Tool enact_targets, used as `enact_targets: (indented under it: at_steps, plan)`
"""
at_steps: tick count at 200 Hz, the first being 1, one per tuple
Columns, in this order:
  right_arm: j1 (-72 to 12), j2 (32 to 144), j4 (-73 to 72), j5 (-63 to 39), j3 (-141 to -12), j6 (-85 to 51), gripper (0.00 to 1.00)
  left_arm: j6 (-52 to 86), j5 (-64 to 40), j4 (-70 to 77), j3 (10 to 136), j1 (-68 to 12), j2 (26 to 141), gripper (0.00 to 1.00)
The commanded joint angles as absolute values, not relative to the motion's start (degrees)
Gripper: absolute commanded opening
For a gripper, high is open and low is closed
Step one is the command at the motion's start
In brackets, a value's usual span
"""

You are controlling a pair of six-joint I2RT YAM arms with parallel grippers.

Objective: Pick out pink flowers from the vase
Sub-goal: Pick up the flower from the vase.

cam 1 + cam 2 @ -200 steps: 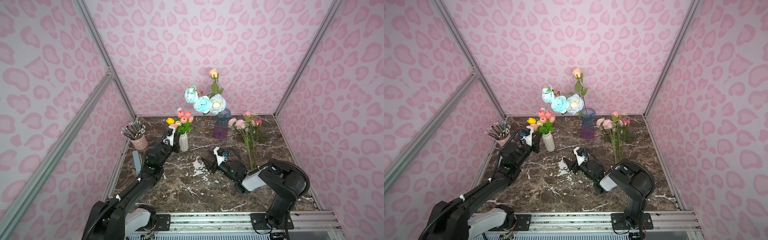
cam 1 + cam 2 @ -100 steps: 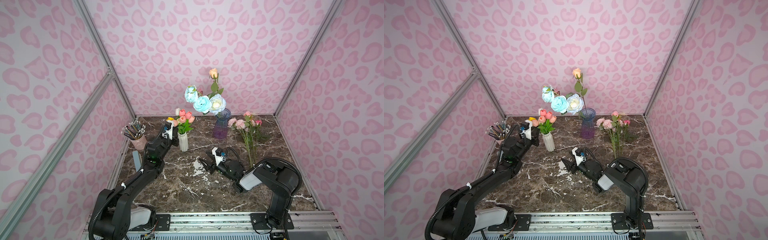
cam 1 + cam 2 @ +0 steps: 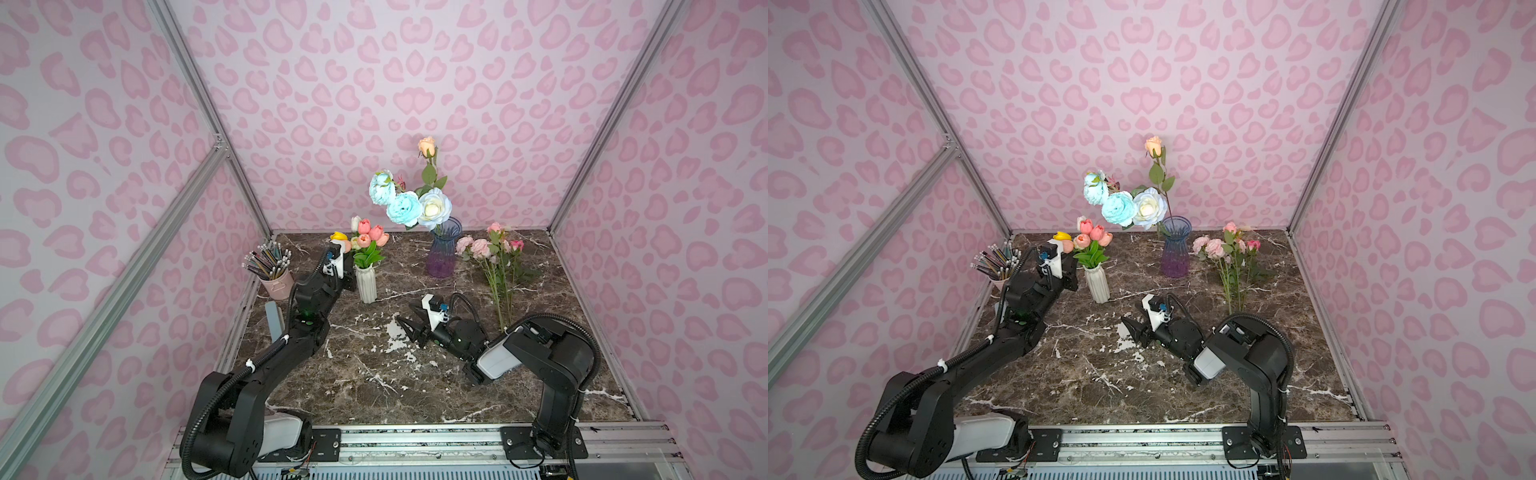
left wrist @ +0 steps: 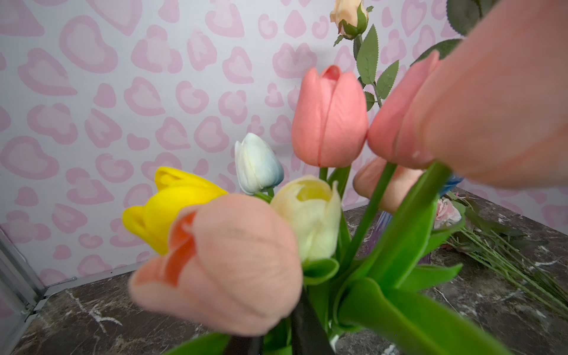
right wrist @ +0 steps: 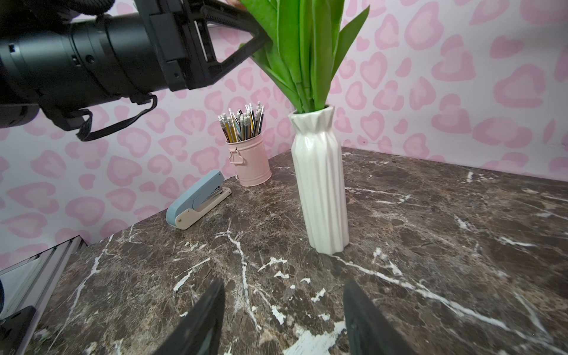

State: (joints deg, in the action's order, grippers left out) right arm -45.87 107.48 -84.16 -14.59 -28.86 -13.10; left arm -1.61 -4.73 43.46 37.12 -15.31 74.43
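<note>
We ready our left gripper (image 5: 261, 40) at a pink tulip (image 4: 221, 270) to free it from the white vase (image 5: 321, 190); our right gripper (image 5: 283, 285) gapes empty

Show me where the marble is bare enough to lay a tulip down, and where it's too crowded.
Widest: the marble table in front, bordered by the left arm, right arm and rail. Smaller: between white vase and purple vase; also between the laid pink flowers and side wall. Crowded: left edge, with pencil cup and stapler.
</note>
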Motion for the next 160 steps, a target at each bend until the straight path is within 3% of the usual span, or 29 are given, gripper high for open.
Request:
enact_targets:
  at_steps: [1, 34, 90, 160]
  plan:
    - [-45.86, 108.24, -85.89, -15.42, -29.28, -13.18, 0.6, -0.8, -4.75, 47.16, 37.91, -15.04, 74.44, 0.17]
    - [-45.92, 108.63, -85.39, -15.97, -29.84, -13.16, 0.59, 0.16, -4.59, 47.63, 38.45, -14.5, 74.55, 0.16]
    - [-46.05, 109.07, -84.51, -16.67, -30.49, -13.1, 0.57, 1.4, -4.41, 47.72, 38.94, -13.84, 74.27, 0.22]
    - [-46.04, 109.84, -83.79, -17.36, -31.19, -13.09, 0.55, 2.99, -4.59, 48.28, 39.33, -13.07, 73.37, 0.06]
